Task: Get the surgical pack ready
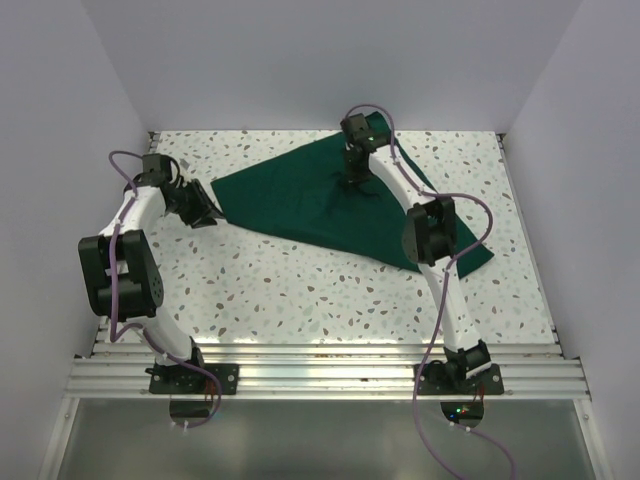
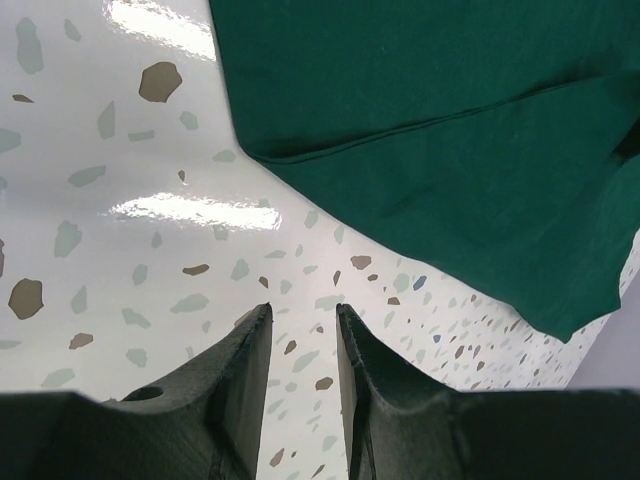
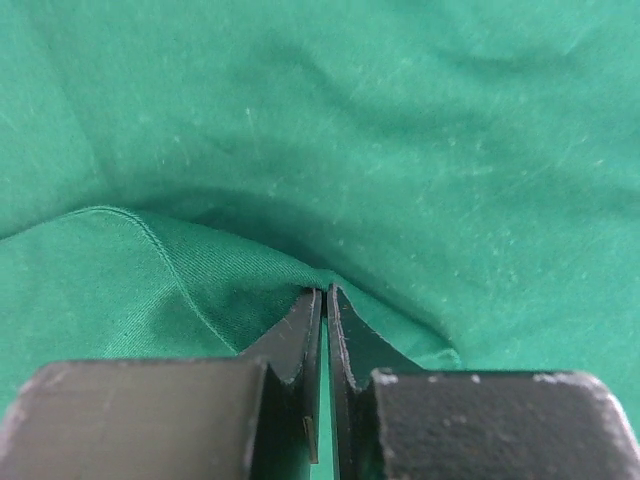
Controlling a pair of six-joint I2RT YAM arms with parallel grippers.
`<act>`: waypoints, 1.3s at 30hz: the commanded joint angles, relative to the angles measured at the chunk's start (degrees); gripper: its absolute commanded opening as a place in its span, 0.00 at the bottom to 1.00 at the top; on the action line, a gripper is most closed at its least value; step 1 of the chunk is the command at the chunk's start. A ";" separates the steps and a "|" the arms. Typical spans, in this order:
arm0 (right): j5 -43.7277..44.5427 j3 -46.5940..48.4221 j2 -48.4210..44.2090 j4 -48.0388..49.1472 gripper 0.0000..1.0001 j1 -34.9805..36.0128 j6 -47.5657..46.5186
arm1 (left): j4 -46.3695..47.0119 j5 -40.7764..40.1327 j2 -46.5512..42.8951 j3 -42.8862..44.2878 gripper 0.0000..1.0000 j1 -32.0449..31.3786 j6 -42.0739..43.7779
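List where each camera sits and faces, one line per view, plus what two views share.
Top external: above and behind the arm bases, looking down on the speckled white table and dark green cloth drape; left arm and right arm show.
Left wrist: on the left arm, facing across the table toward the drape's edge; left jaws show, open and empty.
Right wrist: on the right arm, close above the drape; right jaws show, shut on a fold.
Shared: all three see the drape.
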 commanded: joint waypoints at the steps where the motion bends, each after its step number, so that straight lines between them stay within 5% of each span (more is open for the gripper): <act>1: 1.41 3.20 -1.32 4.38 0.03 -0.92 0.88 | -1.19 0.00 -0.12 2.26 0.36 0.66 0.90; 15: -2.28 2.06 -2.73 9.49 0.06 -1.36 2.29 | -1.28 -0.27 -0.04 2.44 0.36 0.57 0.90; 22: 0.00 2.94 -0.09 8.17 0.18 -2.41 2.90 | -1.63 0.34 0.58 2.96 0.36 0.57 1.43; 26: 0.09 3.64 -1.31 7.82 0.41 -2.68 3.43 | 1.34 5.33 1.72 3.23 0.34 0.57 1.17; 29: -0.44 3.29 -4.12 6.94 0.46 -3.03 4.30 | 5.81 9.73 2.86 3.23 0.29 0.05 -0.67; 33: -2.71 -1.01 -9.83 4.06 0.51 -4.52 7.64 | 10.67 12.72 5.49 5.15 0.25 -1.80 -2.70; 39: -13.35 -19.18 -22.13 3.15 0.46 -11.37 16.17 | 14.80 17.30 15.33 13.31 0.19 -5.40 -5.95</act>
